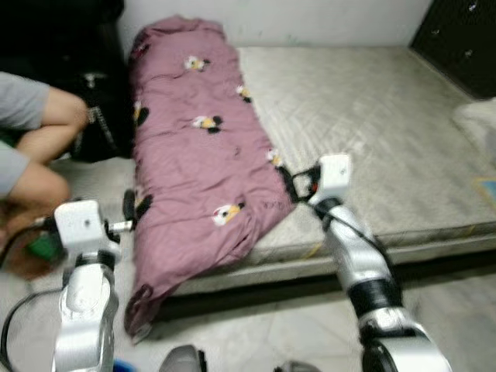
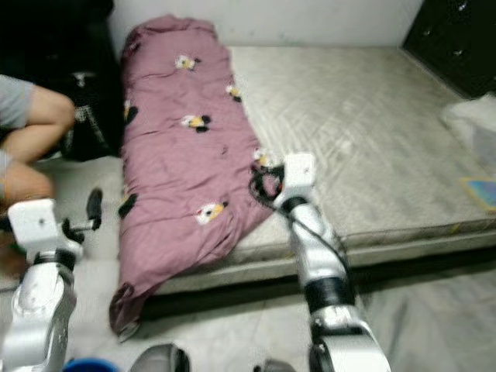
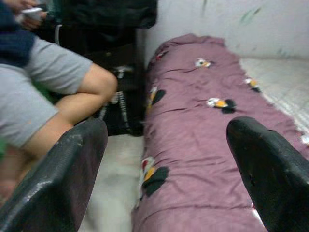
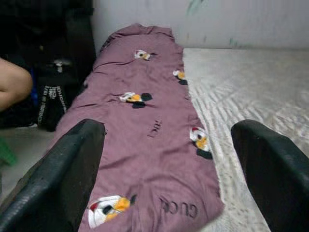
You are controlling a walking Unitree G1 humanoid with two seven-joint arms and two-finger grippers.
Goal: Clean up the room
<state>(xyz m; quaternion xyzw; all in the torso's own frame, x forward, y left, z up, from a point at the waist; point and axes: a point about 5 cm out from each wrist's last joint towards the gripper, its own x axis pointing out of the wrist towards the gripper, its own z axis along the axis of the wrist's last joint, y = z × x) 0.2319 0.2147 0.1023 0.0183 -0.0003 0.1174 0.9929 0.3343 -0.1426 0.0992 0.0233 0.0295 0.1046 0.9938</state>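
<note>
A mauve blanket [image 1: 198, 147] with small cartoon prints lies folded lengthwise along the left side of a bare grey mattress [image 1: 372, 132], its near end drooping over the edge toward the floor. My right gripper [image 1: 301, 184] is open at the blanket's near right corner, its fingers [image 4: 63, 174] spread above the fabric with nothing between them. My left gripper [image 1: 130, 211] is open beside the blanket's left edge, its fingers [image 3: 72, 169] held apart over the cloth [image 3: 207, 159].
A person [image 1: 35, 147] in grey shorts sits at the left beside a black bag [image 1: 105, 116]. A dark cabinet [image 1: 461, 39] stands at the back right. A pale bundle [image 1: 477, 124] rests on the mattress's right edge. Tiled floor [image 1: 256, 333] lies below.
</note>
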